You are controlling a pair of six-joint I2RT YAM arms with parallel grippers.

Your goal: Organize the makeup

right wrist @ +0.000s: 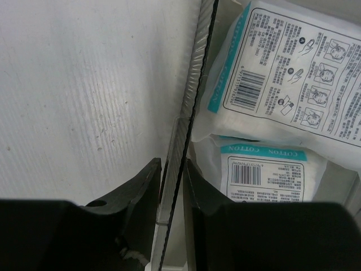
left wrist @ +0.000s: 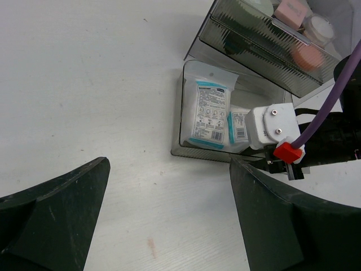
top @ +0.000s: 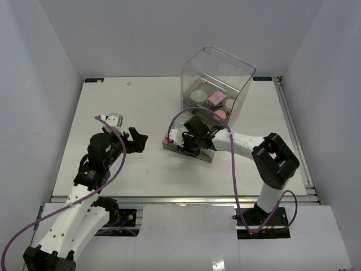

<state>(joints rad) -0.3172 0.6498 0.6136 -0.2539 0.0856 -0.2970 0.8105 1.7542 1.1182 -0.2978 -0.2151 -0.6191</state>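
Observation:
Two white-blue sachets (left wrist: pixel 207 113) (left wrist: pixel 240 127) lie in a grey drawer (left wrist: pixel 177 121) pulled out in front of the clear box (top: pixel 217 79). They also fill the right wrist view (right wrist: pixel 287 68) (right wrist: pixel 265 175). My right gripper (right wrist: pixel 172 166) is shut on the drawer's front wall (right wrist: pixel 192 107), one finger inside and one outside; in the top view it (top: pixel 189 144) sits at the drawer (top: pixel 169 145). A pink square puff (top: pixel 215 99), a pink round puff (top: pixel 220 116) and a white round pad (top: pixel 199 96) lie in the box. My left gripper (left wrist: pixel 169 169) is open and empty over bare table, left of the drawer (top: pixel 138 141). No brushes show.
The white table (top: pixel 141 107) runs between white walls, with a metal rail along its near edge (top: pixel 186 197). A purple cable (top: pixel 234 175) loops from the right arm. The right wrist's white housing with a red clip (left wrist: pixel 273 129) sits at the drawer's left end.

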